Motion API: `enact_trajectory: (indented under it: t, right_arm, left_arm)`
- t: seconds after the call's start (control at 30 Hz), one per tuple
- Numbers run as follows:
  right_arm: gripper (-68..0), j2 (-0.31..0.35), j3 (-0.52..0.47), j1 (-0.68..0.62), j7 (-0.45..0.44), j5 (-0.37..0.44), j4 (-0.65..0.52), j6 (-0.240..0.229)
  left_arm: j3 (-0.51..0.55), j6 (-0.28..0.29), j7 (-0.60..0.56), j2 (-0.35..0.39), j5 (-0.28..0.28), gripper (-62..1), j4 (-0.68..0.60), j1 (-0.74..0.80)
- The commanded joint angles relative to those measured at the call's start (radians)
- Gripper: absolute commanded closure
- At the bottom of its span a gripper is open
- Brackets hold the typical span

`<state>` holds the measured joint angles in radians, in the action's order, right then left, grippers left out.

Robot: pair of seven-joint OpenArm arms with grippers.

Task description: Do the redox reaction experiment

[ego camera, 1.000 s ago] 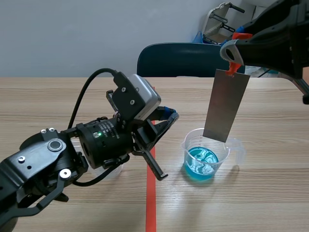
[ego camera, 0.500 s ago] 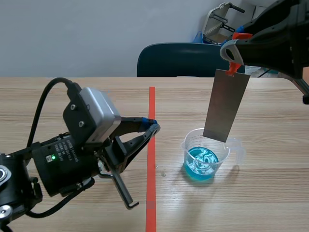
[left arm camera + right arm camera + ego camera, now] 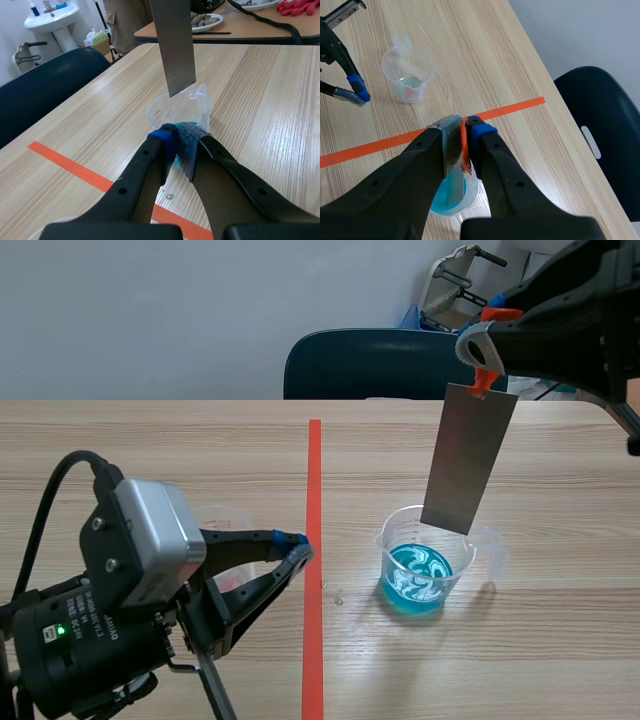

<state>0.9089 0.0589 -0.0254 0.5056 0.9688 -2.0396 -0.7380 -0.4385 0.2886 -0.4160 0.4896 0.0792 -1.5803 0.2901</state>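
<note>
The metal plate (image 3: 468, 455) hangs at the right of the frame, slightly tilted. Its lower edge sits at about the rim of the beaker (image 3: 430, 562) of blue solution (image 3: 418, 578) and, as far as I can see, it is not wet yet. The trouble I would expect is that, lowered off-line, a corner catches the rim and tips the light beaker, spilling the solution. The plate could also swing, since only a small orange tab (image 3: 483, 380) at its top is held. The right gripper (image 3: 482, 352), at upper right, is clamped on that tab, with the plate dangling below it. The left gripper (image 3: 297, 550), at lower left, is closed on nothing beside a clear cup (image 3: 409, 75), well apart from the beaker.
</note>
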Motion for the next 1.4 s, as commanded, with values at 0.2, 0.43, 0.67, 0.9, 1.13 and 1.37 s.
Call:
enact_trajectory:
  t: [0.2,0.43,0.67,0.9,1.13,1.37]
  right_arm:
    - [-0.6,0.010,-0.005,0.020,-0.011,0.005,-0.008,0.003]
    - [-0.6,0.010,-0.005,0.020,-0.011,0.005,-0.008,0.003]
    - [-0.6,0.010,-0.005,0.020,-0.011,0.005,-0.008,0.003]
    - [-0.6,0.010,-0.005,0.020,-0.011,0.005,-0.008,0.003]
    - [-0.6,0.010,-0.005,0.020,-0.011,0.005,-0.008,0.003]
    - [-0.6,0.010,-0.005,0.020,-0.011,0.005,-0.008,0.003]
  left_arm:
    - [0.003,-0.002,-0.014,-0.006,-0.008,-32.4,-0.023,-0.002]
    - [0.005,-0.010,-0.015,-0.004,-0.023,-62.3,-0.023,-0.002]
    - [0.004,-0.010,-0.014,-0.004,-0.022,-62.3,-0.023,-0.002]
    - [0.004,-0.017,-0.014,-0.004,-0.003,-62.3,-0.023,-0.002]
    - [0.004,-0.017,-0.014,-0.004,-0.003,-62.3,-0.023,-0.002]
    - [0.004,-0.017,-0.002,-0.004,-0.003,-62.3,-0.023,-0.002]
